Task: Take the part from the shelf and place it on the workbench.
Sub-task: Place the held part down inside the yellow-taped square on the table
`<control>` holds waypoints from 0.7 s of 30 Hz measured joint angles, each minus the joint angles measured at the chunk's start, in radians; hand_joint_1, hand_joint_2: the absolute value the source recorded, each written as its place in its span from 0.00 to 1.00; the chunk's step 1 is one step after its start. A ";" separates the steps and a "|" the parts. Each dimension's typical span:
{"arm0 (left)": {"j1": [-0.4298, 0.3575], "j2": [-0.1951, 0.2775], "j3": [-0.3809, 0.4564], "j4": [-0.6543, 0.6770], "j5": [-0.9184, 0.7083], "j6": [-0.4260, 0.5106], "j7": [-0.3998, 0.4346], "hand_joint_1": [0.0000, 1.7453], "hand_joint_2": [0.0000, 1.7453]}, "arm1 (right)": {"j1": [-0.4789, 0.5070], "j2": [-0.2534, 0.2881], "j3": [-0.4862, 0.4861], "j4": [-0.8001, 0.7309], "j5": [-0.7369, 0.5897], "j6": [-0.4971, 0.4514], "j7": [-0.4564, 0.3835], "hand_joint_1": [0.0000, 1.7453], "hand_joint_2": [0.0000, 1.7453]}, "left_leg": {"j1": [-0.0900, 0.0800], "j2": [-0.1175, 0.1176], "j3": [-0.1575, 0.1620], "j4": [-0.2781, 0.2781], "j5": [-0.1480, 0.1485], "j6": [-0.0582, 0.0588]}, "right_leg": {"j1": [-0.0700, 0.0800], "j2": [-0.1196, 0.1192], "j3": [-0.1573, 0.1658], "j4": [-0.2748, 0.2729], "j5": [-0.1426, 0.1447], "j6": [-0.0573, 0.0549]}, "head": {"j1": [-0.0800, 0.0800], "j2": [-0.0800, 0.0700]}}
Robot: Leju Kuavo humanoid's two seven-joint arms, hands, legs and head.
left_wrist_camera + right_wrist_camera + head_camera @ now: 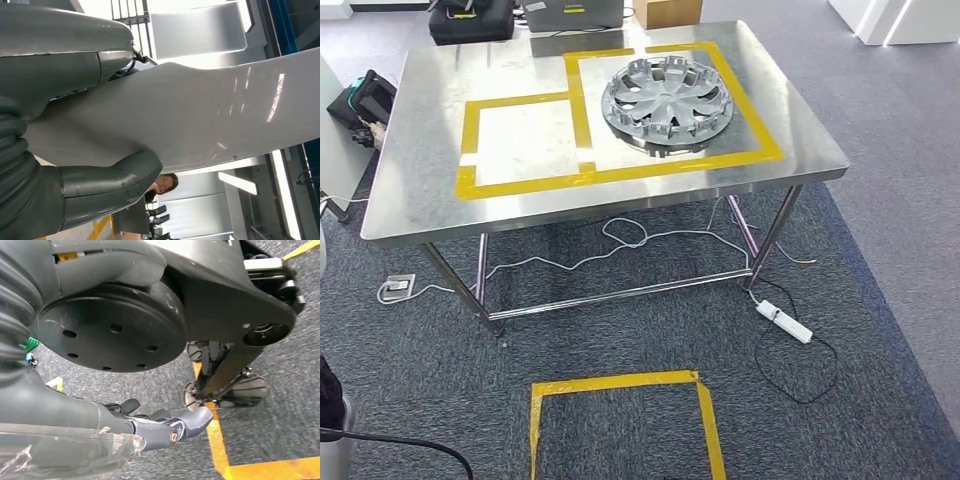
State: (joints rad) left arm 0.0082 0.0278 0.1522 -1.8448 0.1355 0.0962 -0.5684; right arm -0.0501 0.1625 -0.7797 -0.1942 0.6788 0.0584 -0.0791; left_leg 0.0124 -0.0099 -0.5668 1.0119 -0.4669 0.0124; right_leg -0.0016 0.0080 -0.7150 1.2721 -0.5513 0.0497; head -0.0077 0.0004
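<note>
Silver part (668, 103) inside yellow tape (580, 120) on steel-grey workbench (426, 190).

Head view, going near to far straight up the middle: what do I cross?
Yellow tape square on the carpet → white cable under the table → workbench front edge → taped outline on the workbench → cardboard box beyond the far edge.

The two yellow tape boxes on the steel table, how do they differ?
The right yellow tape box on the stainless steel table holds a silver wheel cover; the left yellow tape box has only bare metal inside. The right box is plainly bigger and reaches further back on the table; the left box is smaller. Both are rectangles of the same yellow tape and share one strip between them.
</note>
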 joint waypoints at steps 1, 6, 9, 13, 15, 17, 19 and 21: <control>0.000 0.000 0.000 0.000 0.000 0.000 0.000 1.00 1.00 | 0.000 0.000 -0.001 0.000 0.000 0.000 0.000 0.00 1.00 | -0.001 -0.001 0.010 0.000 -0.007 -0.002 | 0.000 0.000 0.026 -0.068 0.047 -0.004 | 0.000 0.000; -0.003 0.000 0.000 0.000 -0.001 -0.001 0.000 1.00 1.00 | -0.001 0.001 -0.006 0.000 0.001 0.000 0.000 0.00 1.00 | -0.004 -0.004 0.024 -0.002 -0.023 -0.023 | 0.008 0.002 0.100 -0.232 0.110 -0.020 | -0.003 0.000; -0.006 0.001 -0.001 -0.001 -0.002 -0.001 0.000 1.00 1.00 | 0.000 0.002 -0.007 0.000 0.002 0.000 0.001 0.00 1.00 | -0.001 -0.002 0.011 0.031 -0.048 -0.038 | 0.002 0.002 0.111 -0.244 0.108 -0.035 | -0.008 0.000; -0.005 0.003 -0.004 0.000 -0.004 0.000 0.000 1.00 1.00 | -0.001 0.003 -0.007 0.000 0.002 0.002 0.002 0.00 1.00 | 0.001 0.000 -0.125 0.260 -0.125 -0.052 | -0.002 0.002 0.126 -0.248 0.096 -0.048 | -0.012 0.000; -0.005 0.004 -0.005 0.000 -0.004 0.000 0.000 1.00 1.00 | 0.001 0.004 -0.008 0.000 0.003 0.002 0.002 0.00 1.00 | 0.003 0.000 -0.142 0.255 -0.078 -0.054 | -0.003 0.003 0.138 -0.248 0.087 -0.046 | -0.012 0.000; -0.005 0.004 -0.005 0.000 -0.004 0.000 0.000 1.00 1.00 | 0.001 0.004 -0.008 0.000 0.003 0.003 0.002 0.00 1.00 | 0.006 0.003 -0.098 0.136 0.008 -0.057 | -0.006 0.005 0.153 -0.247 0.075 -0.037 | -0.012 0.000; -0.006 0.005 -0.006 0.000 -0.005 0.000 0.000 1.00 1.00 | 0.000 0.004 -0.008 0.000 0.004 0.004 0.002 0.00 1.00 | 0.006 0.006 -0.052 0.030 0.038 -0.051 | -0.003 0.007 0.159 -0.247 0.060 -0.024 | -0.014 0.000; -0.005 0.005 -0.007 -0.001 -0.008 0.000 0.001 1.00 1.00 | -0.001 0.004 -0.008 0.000 0.004 0.005 0.001 0.00 1.00 | 0.004 0.004 -0.038 0.001 0.024 -0.035 | 0.000 0.006 0.168 -0.246 0.055 -0.011 | -0.014 0.000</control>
State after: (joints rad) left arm 0.0031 0.0328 0.1453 -1.8454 0.1277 0.0961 -0.5677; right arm -0.0510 0.1660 -0.7877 -0.1942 0.6831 0.0637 -0.0776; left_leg 0.0169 -0.0057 -0.6048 1.0125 -0.4430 -0.0230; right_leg -0.0013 0.0142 -0.5468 1.0260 -0.4964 0.0384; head -0.0221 0.0005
